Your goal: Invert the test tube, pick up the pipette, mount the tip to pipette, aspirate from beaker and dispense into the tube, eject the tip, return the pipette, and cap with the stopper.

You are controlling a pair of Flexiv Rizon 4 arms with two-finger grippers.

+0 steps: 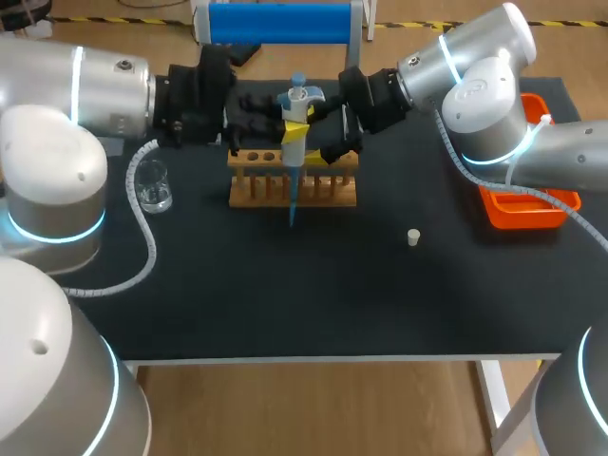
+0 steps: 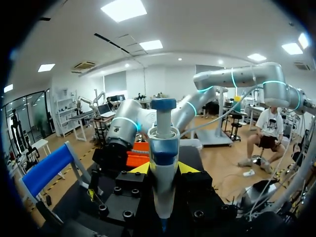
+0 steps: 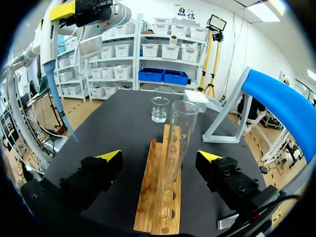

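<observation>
The left gripper (image 2: 163,169) pinches the pipette (image 1: 295,133) between its yellow tips. The pipette's long axis is upright, plunger on top, with the blue tip (image 1: 293,204) pointing down in front of the wooden rack (image 1: 328,193). The right gripper (image 3: 159,157) is spread wide on either side of the test tube (image 3: 180,133), touching nothing. The tube stands vertical in the rack, mouth up. The beaker (image 1: 152,186) sits beyond the rack's left end, and the stopper (image 1: 413,237) lies apart.

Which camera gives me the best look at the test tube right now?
Right wrist view: the test tube stands upright in the wooden rack, unobstructed, ahead of the right gripper. The head view loses it among the pipette and that gripper; the left wrist view misses it.
</observation>
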